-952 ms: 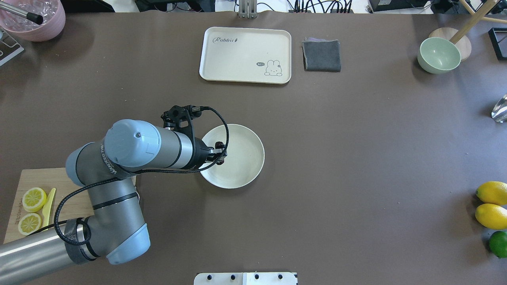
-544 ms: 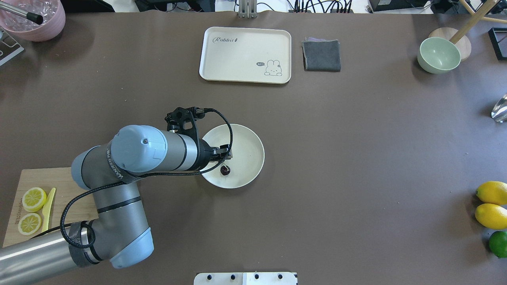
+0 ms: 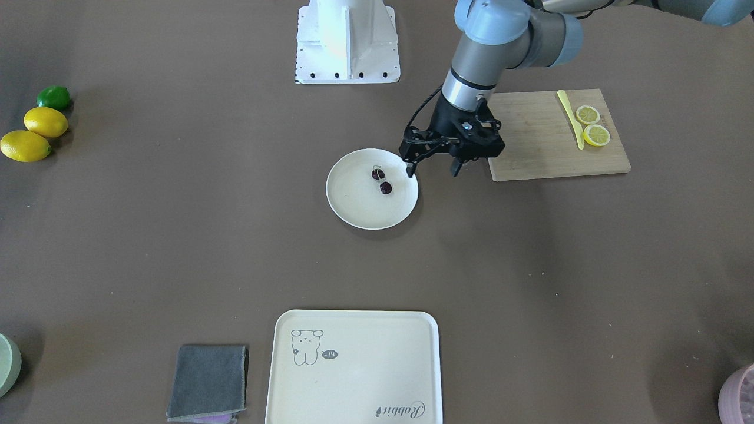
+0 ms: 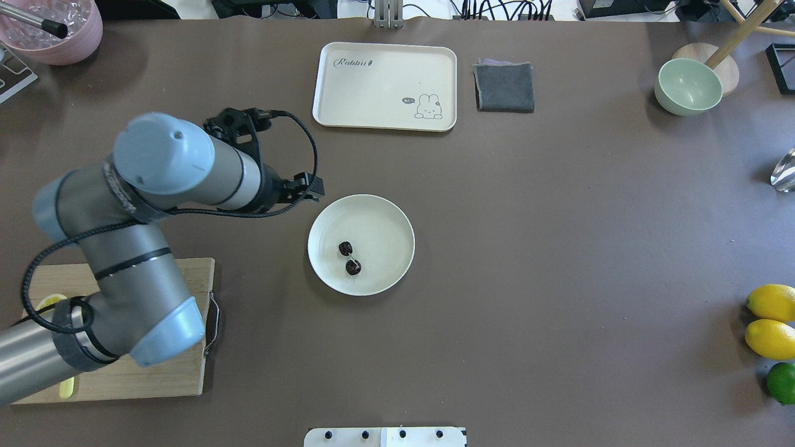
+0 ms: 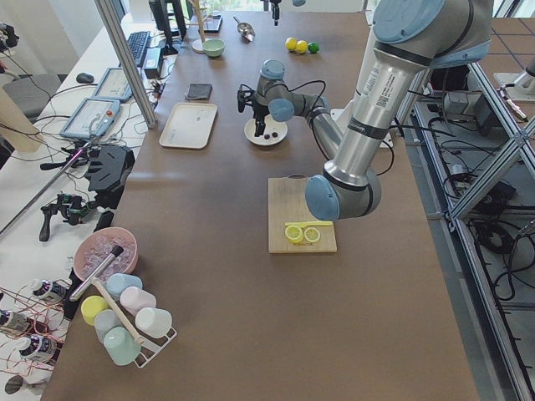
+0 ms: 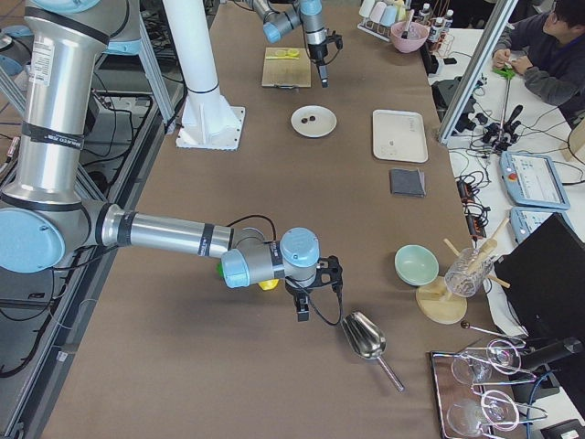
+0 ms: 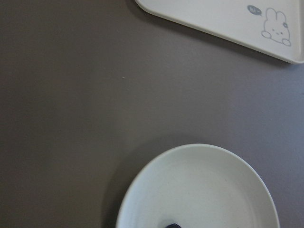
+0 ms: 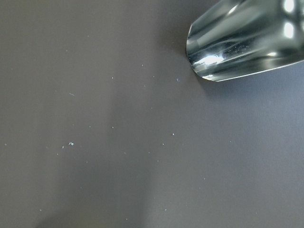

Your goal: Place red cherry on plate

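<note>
Red cherry (image 3: pixel 386 188) lying inside plate (image 3: pixel 359 203); left gripper (image 3: pixel 433 169) beside plate rim, spread wide, empty; best lifted clear of rim.

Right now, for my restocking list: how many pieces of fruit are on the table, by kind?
cherries: 2, on the plate
whole lemons: 2
lime: 1
lemon slices: 2
Total: 7

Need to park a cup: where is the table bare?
Widest bare stretch: between the plate and the lemons, on the robot's right. Also bare between plate and tray. Crowded: around the left gripper and cutting board.
</note>
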